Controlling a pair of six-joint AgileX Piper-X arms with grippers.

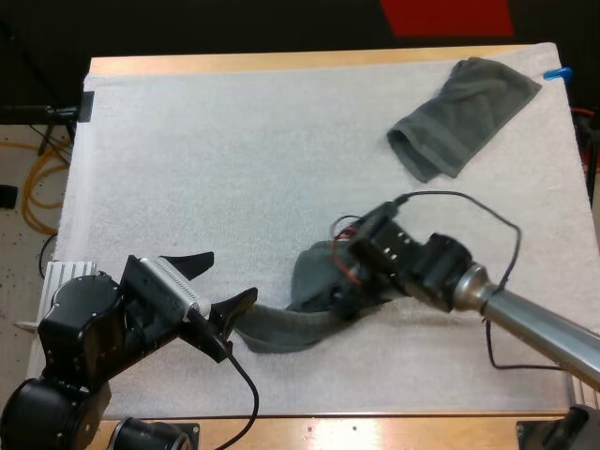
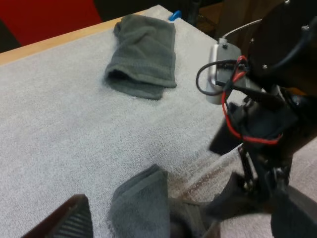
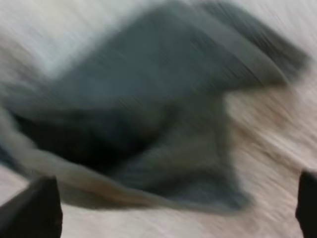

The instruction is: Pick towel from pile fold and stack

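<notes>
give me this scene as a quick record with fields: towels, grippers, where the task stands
near towel: dark grey-green, crumpled, on the white mat between the two grippers
far towel: dark grey-green, loosely folded, at the mat's far right corner, well apart from the near towel
left gripper: open, raised well above the mat
right gripper: open, low over the near towel
stage: near towel not yet folded or stacked

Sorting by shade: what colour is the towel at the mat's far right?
Towel: plain dark grey-green, clearest in the left wrist view.
</notes>
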